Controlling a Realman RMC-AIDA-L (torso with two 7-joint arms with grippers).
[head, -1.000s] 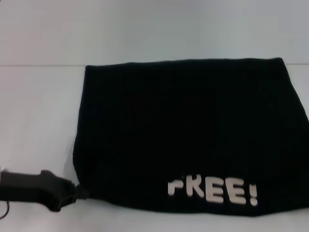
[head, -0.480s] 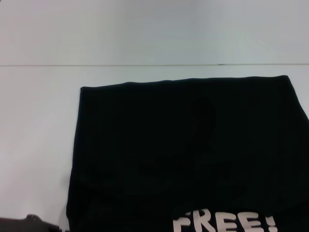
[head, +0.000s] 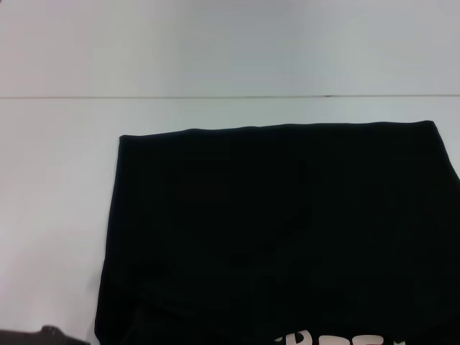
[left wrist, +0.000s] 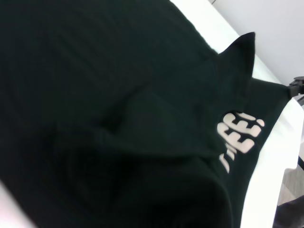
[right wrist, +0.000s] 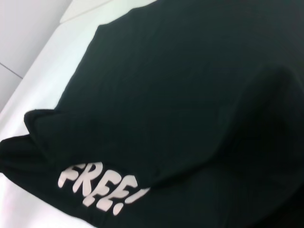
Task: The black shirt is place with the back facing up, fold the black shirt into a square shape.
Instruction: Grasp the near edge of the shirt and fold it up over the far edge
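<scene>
The black shirt (head: pixel 280 230) lies on the white table (head: pixel 57 180), its near edge held up by both my grippers, folded into a wide block that runs off the near and right sides of the head view. Only the tops of its white lettering (head: pixel 323 338) show at the near edge. The lettering shows in part in the left wrist view (left wrist: pixel 240 137) and nearly whole in the right wrist view (right wrist: pixel 99 190). A cloth corner (left wrist: pixel 242 52) stands raised. A sliver of my left gripper (head: pixel 43 335) shows by the shirt's near left corner. A dark piece of my right gripper (left wrist: pixel 297 86) touches a stretched shirt edge.
The table's far edge (head: pixel 215 96) runs across the head view, with a pale wall behind it. Bare white tabletop lies left of the shirt and beyond it.
The shirt has slid toward me. Its far edge has dropped in the head view and the lettering has nearly left the near edge. The left gripper has drawn back almost out of view.
</scene>
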